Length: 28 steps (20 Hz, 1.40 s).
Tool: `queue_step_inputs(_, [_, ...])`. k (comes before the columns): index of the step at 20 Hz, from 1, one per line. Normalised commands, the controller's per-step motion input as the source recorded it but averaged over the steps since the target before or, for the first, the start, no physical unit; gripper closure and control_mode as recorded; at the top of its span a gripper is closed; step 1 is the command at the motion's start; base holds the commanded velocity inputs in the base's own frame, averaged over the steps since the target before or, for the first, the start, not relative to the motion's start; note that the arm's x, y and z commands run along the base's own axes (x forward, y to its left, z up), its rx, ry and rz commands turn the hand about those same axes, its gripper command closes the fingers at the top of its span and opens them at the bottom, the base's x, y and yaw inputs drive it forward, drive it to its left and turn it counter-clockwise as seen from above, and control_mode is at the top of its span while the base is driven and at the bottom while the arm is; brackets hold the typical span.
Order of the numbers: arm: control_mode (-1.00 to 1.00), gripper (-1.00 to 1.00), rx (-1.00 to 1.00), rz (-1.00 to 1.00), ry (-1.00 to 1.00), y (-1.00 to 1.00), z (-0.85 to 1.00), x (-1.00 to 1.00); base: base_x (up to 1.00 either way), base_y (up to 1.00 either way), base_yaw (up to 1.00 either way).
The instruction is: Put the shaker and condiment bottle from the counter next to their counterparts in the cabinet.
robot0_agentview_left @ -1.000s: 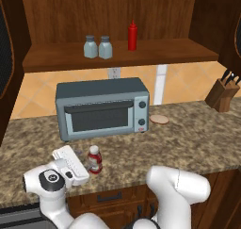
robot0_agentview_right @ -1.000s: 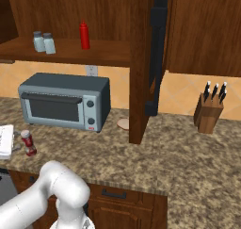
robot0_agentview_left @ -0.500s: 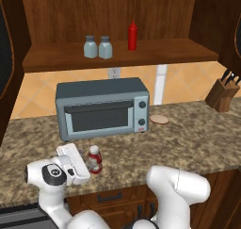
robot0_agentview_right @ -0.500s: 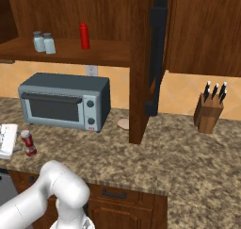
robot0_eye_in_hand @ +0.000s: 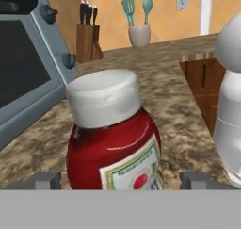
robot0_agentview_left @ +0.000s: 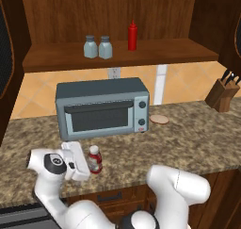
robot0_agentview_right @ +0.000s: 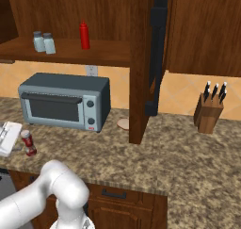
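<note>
From the left base view, the gripper (robot0_agentview_left: pixel 84 163) sits low on the counter (robot0_agentview_left: pixel 188 138) beside the condiment bottle (robot0_agentview_left: pixel 94 159), while two shakers (robot0_agentview_left: pixel 98 47) already stand in the cabinet (robot0_agentview_left: pixel 117 58). In the hand view the bottle lies between widely parted fingertips (robot0_eye_in_hand: pixel 44 180), ungrasped. The bottle pickup seems in hand; next the jaws should close, then lift.

We see the counter (robot0_agentview_left: pixel 188 143) carrying a toaster oven (robot0_agentview_left: pixel 101 108) toward its back edge, left of the middle. A condiment bottle (robot0_agentview_left: pixel 94 159) stands in front of the oven, near the front edge. A small flat round thing (robot0_agentview_left: pixel 159 119) lies just right of the oven, and a knife block (robot0_agentview_left: pixel 222 94) stands at the far right by the back edge. Above, the cabinet (robot0_agentview_left: pixel 141 53) shelf holds two shakers (robot0_agentview_left: pixel 98 47) side by side toward its left, with a red squeeze bottle (robot0_agentview_left: pixel 132 35) near the middle.
</note>
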Motion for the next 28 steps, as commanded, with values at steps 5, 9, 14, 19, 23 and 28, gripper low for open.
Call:
queue_step_inputs(5, [-1.0, -1.0, 0.15, -0.12, 0.11, -0.29, 0.0, -0.12, 0.0, 0.0, 0.0])
queue_step_inputs(9, [-1.0, 1.0, 0.15, -0.12, 0.07, -0.26, -0.04, -0.26, 0.0, 0.0, 0.0])
queue_step_inputs(14, [-1.0, 1.0, 0.08, -0.09, 0.15, -0.05, -0.02, -0.1, 0.0, 0.0, 0.0])
queue_step_inputs(19, [-1.0, 1.0, 0.07, -0.02, 0.35, -0.03, 0.03, 0.26, 0.0, 0.0, 0.0])
queue_step_inputs(23, [-1.0, 1.0, 0.1, -0.06, 0.4, -0.01, 0.86, 0.27, 0.0, 0.0, 0.0])
queue_step_inputs(28, [-1.0, 1.0, 0.01, -0.01, 0.18, 0.0, 0.87, -0.06, 0.0, 0.0, 0.0])
